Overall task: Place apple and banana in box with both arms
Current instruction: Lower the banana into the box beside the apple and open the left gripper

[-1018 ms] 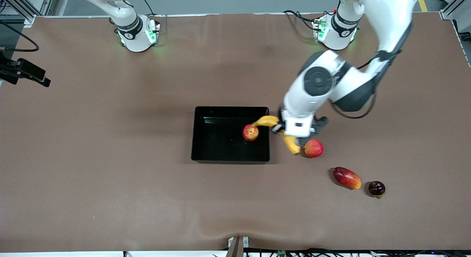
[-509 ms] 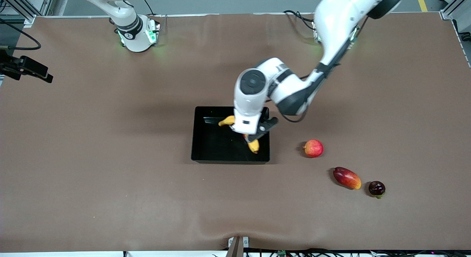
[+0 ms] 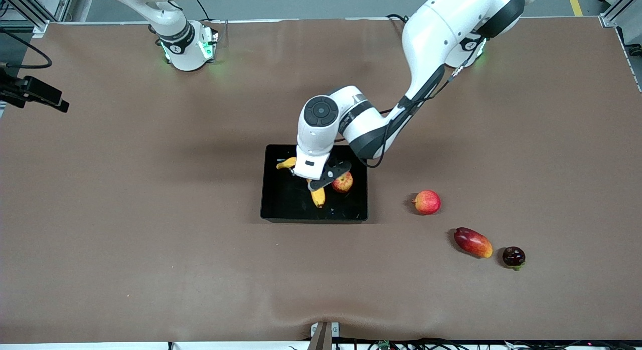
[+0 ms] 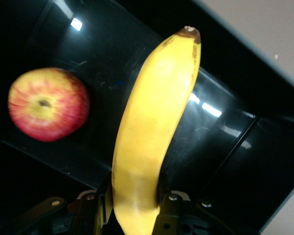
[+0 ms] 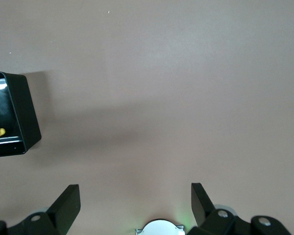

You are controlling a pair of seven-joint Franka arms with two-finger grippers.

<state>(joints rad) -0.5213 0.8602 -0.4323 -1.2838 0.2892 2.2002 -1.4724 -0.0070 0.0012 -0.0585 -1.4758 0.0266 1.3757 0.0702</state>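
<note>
My left gripper is shut on the yellow banana and holds it over the black box. In the left wrist view the banana runs out from between the fingers. The red and yellow apple lies in the box at the left arm's end, beside the banana; it also shows in the left wrist view. My right gripper is open and empty, held high over bare table near its base; the right arm waits.
On the table toward the left arm's end lie a pinkish-red round fruit, a red-orange mango and a dark round fruit. A corner of the box shows in the right wrist view.
My left gripper has carried the banana from beside the box's wall to over the box's middle. The apple, hidden half a second ago, shows again. The right arm has not moved.
</note>
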